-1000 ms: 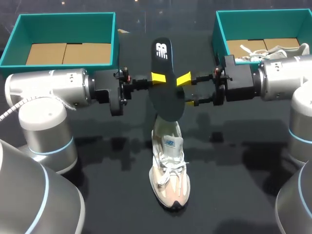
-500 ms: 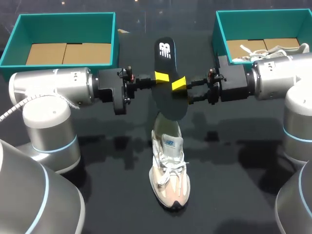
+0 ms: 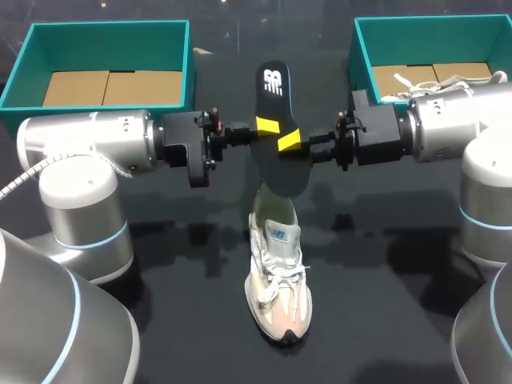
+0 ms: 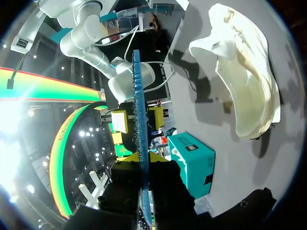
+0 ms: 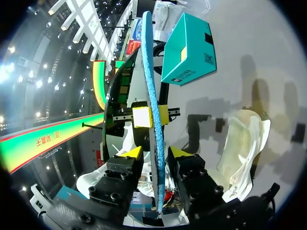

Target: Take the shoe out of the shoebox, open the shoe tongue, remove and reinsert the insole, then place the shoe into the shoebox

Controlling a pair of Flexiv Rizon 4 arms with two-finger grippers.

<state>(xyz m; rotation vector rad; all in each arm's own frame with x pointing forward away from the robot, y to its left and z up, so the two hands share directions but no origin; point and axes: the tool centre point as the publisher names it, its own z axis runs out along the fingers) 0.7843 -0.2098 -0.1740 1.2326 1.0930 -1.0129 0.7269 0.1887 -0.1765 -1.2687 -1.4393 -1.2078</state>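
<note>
Our dark table (image 3: 384, 304) is lit from above, with faint shadows; by the shoe (image 4: 244, 81) we see harder shadows, and glare, perhaps from lamps.

Insole (image 3: 284, 172): smooth matt black top, grainy blue edge. Shoe (image 3: 278, 276): cream mesh and suede-like cloth, woven laces. Boxes (image 3: 108, 36): matt teal card, brown cardboard floors. Table (image 3: 376, 304): matt black. Arms (image 3: 88, 144): satin silver metal

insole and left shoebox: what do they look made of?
Insole: likely foam. The top is matte black, fabric-like, with a printed white logo. The underside, edge-on in the wrist views, is blue and pebbled.
Shoebox: probably cardboard. It has teal matte walls and a bare brown floor with a seam.
</note>
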